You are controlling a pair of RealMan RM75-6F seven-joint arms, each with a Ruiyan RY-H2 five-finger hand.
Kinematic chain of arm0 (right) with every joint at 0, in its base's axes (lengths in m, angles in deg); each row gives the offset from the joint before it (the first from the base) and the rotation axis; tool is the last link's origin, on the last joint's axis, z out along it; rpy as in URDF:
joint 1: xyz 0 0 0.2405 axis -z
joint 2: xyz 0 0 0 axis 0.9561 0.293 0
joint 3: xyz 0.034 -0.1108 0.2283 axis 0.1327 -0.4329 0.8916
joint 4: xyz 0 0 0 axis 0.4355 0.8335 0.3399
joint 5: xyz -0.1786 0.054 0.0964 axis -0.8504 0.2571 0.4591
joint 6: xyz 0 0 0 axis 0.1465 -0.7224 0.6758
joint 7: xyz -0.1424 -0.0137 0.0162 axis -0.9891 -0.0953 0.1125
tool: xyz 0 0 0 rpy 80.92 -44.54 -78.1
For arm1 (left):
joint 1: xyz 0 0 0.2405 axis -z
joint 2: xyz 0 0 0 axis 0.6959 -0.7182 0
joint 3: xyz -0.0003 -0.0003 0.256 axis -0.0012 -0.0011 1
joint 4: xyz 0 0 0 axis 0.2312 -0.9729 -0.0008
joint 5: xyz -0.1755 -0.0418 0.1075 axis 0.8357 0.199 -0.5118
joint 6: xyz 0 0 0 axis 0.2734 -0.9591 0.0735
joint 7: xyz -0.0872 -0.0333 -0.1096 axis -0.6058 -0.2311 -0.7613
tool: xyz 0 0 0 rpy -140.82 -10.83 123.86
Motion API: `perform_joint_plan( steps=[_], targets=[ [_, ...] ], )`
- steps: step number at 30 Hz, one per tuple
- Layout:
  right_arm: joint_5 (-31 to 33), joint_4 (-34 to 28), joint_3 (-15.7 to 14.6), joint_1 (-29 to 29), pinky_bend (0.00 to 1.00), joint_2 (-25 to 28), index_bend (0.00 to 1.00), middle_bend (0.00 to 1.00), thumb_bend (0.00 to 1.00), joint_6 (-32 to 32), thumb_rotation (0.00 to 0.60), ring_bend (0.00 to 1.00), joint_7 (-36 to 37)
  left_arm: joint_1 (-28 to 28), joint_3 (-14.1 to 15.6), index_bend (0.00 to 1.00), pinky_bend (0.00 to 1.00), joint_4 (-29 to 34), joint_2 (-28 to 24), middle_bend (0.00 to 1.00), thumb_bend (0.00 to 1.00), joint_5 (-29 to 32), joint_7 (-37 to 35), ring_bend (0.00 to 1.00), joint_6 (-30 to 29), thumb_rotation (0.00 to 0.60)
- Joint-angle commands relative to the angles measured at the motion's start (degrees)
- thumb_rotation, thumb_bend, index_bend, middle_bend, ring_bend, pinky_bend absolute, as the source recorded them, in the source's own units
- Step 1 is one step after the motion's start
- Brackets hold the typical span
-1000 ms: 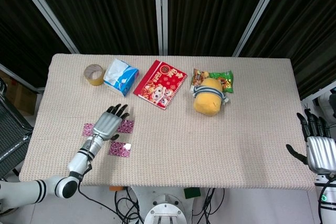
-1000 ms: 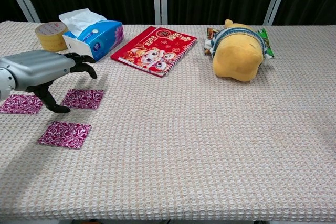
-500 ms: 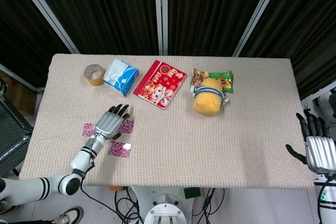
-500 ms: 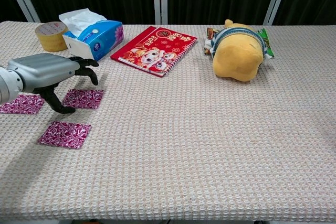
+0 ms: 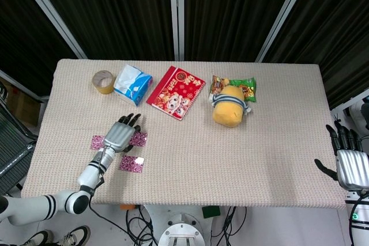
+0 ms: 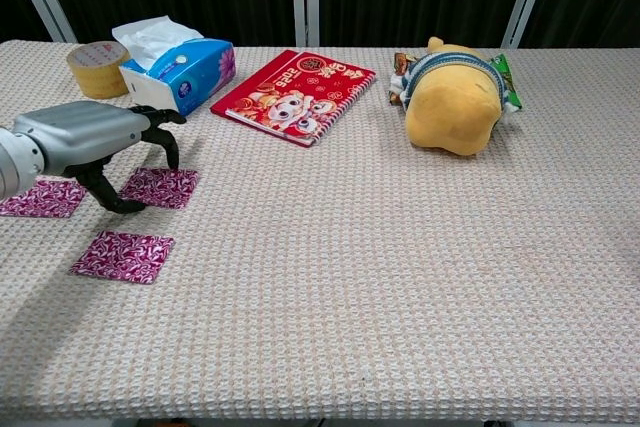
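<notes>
Tabletop (image 6: 400, 277) is a coarse weave, so a flat packet can slide instead of lifting. Left hand (image 6: 85, 137) hovers over the far right purple foil packet (image 6: 160, 187), fingers (image 6: 165, 142) spread and curled down, holding nothing; thin edge risks a missed pinch. Right hand (image 5: 350, 162) sits off the edge, fingers apart.

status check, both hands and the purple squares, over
Left hand open, hovering over the far right purple square, contact unclear. Right hand open, off the table's edge. Tissue box just beyond the left hand.
</notes>
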Motion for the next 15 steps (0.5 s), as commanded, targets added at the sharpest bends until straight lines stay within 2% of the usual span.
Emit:
perform_joint_plan(
  steps=[1,8,15],
  targets=[
    [0.0,0.0,0.0,0.0,0.00,0.0,0.00,0.00,0.47,0.0,0.600,0.00,0.0,-0.2,0.1,0.37,0.14,0.2,-0.2,0.02,0.25,-0.5,-0.5,0.00,-0.3,0.600],
    [0.0,-0.1,0.0,0.0,0.00,0.0,0.00,0.00,0.47,0.0,0.600,0.00,0.0,-0.9,0.0,0.37,0.14,2.1,-1.3,0.02,0.25,-1.5,-2.2,0.00,-0.9,0.600],
    [-0.1,-0.3,0.1,-0.1,0.00,0.3,0.00,0.00,0.47,0.0,0.600,0.00,0.0,-3.9,2.0,0.38,0.14,10.0,-7.1,0.02,0.25,-5.8,-4.3,0.00,-5.1,0.600]
  ],
)
